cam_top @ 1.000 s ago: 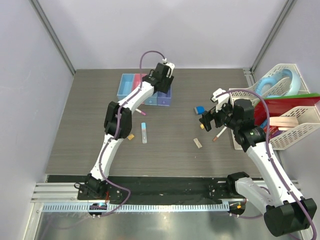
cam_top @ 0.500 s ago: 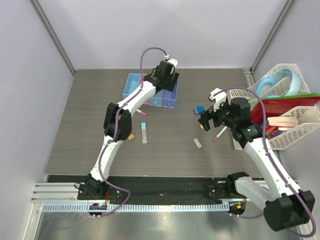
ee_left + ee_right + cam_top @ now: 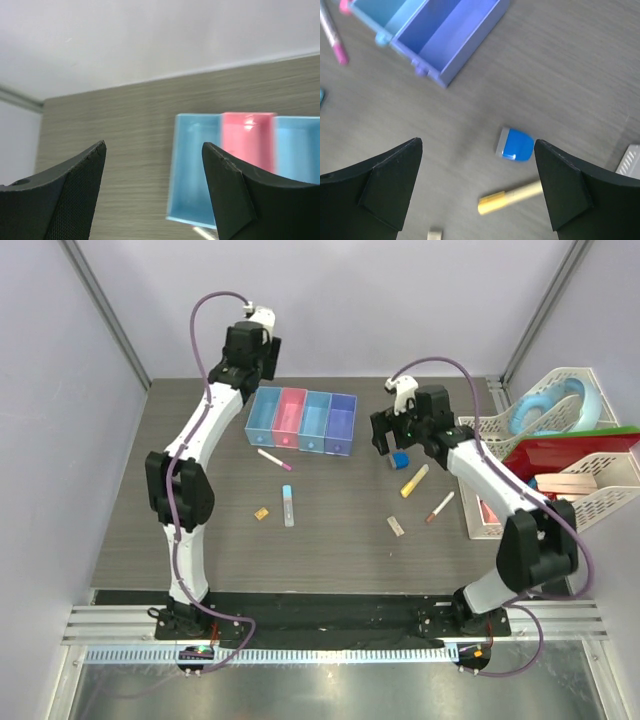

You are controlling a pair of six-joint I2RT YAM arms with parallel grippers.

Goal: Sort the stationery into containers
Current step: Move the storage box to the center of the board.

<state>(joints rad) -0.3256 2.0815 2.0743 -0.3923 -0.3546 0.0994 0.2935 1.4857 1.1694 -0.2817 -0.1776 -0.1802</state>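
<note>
Top view: my left tool (image 3: 252, 368) hangs behind boxes (image 3: 300, 420); right tool (image 3: 384, 432) over block (image 3: 399, 459). Marker (image 3: 414, 480), brown pen (image 3: 439, 506), tube (image 3: 288, 505), pink pen (image 3: 274, 459) and erasers (image 3: 396, 526) lie loose on desk (image 3: 340, 550); none boxed yet.

Left wrist: my jaws apart, nothing between. Blue and pink boxes below look empty.

Right wrist: my jaws apart, empty. Block (image 3: 516, 145) near marker (image 3: 512, 196), not touching. Block likely light, stiff, short: pinch across flat sides. Pens may roll: grip mid-barrel.
</note>
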